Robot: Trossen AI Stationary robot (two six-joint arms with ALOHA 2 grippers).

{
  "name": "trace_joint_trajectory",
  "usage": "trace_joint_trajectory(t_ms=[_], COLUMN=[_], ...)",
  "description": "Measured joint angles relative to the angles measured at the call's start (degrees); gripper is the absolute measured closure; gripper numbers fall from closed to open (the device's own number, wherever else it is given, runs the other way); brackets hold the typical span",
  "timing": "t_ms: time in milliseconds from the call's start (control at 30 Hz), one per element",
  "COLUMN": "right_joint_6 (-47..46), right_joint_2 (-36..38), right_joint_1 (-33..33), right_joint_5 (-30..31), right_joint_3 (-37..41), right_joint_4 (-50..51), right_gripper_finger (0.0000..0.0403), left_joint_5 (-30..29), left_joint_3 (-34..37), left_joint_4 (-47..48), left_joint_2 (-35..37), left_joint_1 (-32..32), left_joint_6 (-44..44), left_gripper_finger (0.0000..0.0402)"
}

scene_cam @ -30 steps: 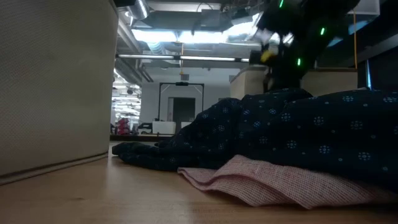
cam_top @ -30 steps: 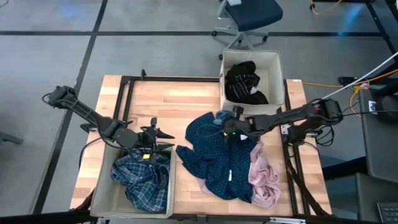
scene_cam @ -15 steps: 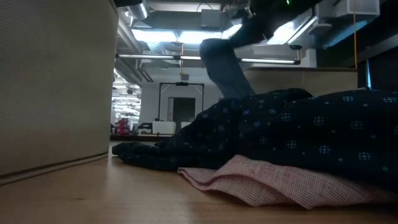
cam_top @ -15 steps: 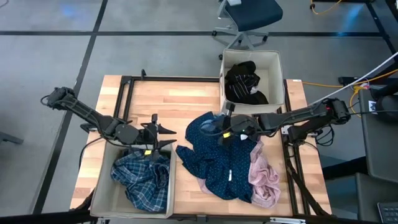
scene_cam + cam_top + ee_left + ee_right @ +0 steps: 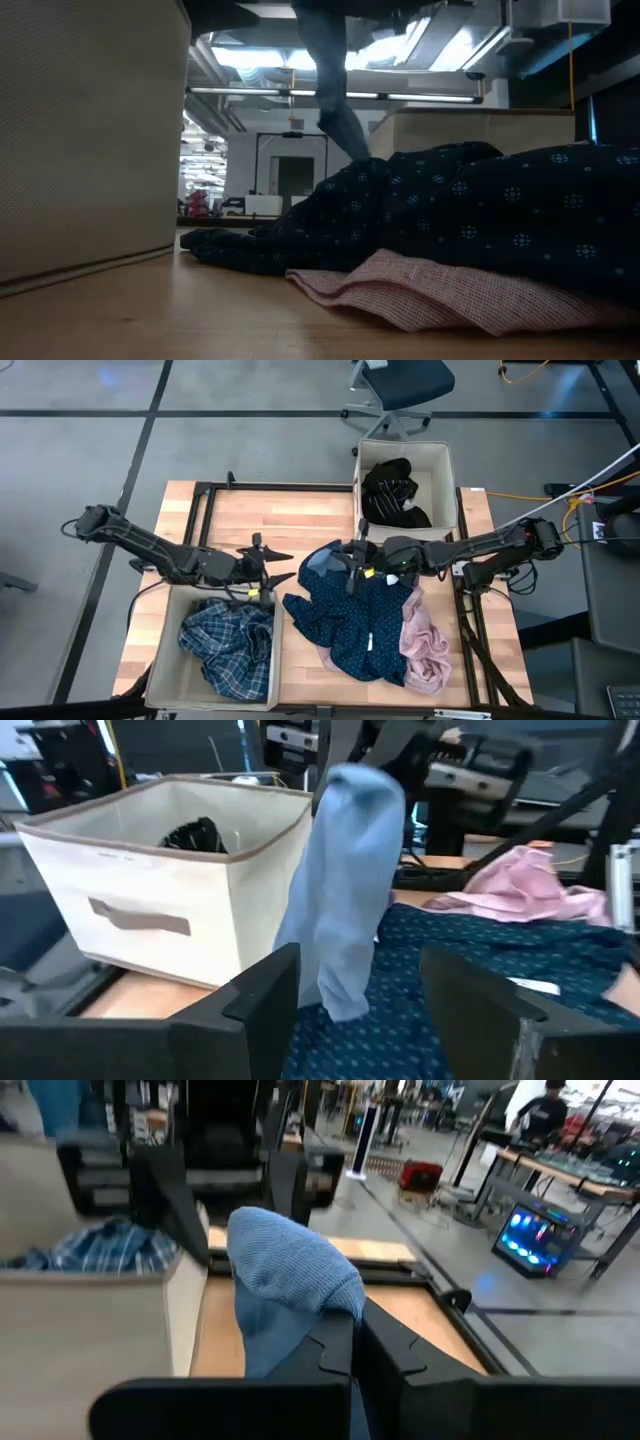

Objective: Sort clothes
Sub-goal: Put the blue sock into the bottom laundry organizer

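Light blue piece (image 5: pixel 350 880) in right end effector (image 5: pixel 352 570) (aloft)

Grey floor (image 5: pixel 250 440), office chair (image 5: pixel 400 385).

Low view: blue piece (image 5: pixel 325 70) cut off at top edge, holder unseen. Pale pink garment (image 5: pixel 425 645) partly buried under navy dotted garment (image 5: pixel 360 625). Left wrist view: black clothes (image 5: pixel 195 835) mostly hidden by box wall (image 5: pixel 150 910). Right wrist view: far person (image 5: pixel 545 1115) too small to make out.
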State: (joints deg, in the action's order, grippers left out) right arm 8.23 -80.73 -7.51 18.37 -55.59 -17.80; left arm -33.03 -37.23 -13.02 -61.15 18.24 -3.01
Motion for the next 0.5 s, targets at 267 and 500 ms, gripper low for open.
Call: trace_joint_trajectory(t_ms=[267,500], right_joint_6=[-0.2,-0.3], right_joint_2=[0.0,-2.4], right_joint_1=[0.0,0.0], right_joint_5=[0.0,0.0], right_joint_3=[0.0,0.0], right_joint_4=[-2.8,-6.3], right_gripper_finger=[0.0396,0.0397], left_joint_5=[0.0,1.1], left_joint_3=[0.0,0.0], left_joint_4=[-12.7,-20.1], left_joint_2=[-6.3,-9.3], left_joint_1=[-1.9,-2.1], left_joint_6=[3.1,3.1], left_gripper_finger=[0.0204,0.0203])
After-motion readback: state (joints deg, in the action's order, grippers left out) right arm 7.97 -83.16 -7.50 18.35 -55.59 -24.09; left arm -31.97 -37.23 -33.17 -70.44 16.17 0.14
